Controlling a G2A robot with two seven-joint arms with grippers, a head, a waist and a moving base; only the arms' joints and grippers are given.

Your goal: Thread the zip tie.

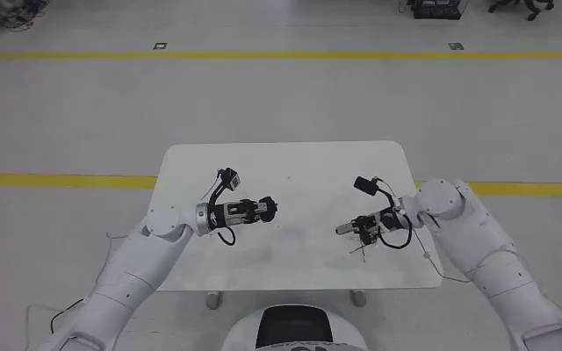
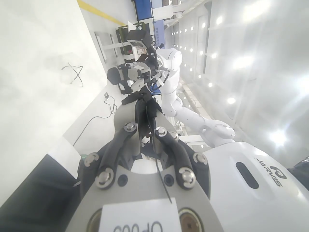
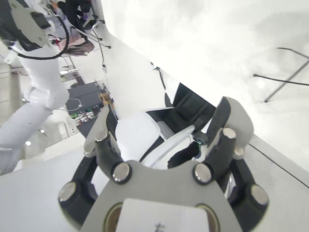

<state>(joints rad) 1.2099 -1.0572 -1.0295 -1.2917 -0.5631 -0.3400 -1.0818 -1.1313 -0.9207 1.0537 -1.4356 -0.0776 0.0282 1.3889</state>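
In the left wrist view, the left gripper (image 2: 144,108) is pressed together on a black zip tie (image 2: 167,190), whose strap trails back over the wrist. The top view is too distant to show this. The right gripper (image 3: 166,114), spread wide, hangs over the right near part of the surface (image 1: 299,167), just beside the loose crossed zip ties (image 3: 284,81).

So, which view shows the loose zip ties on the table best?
Left wrist view: the zip ties lie crossed, whole and unobstructed. Right wrist view cuts them at its edge; top view gives faint lines.
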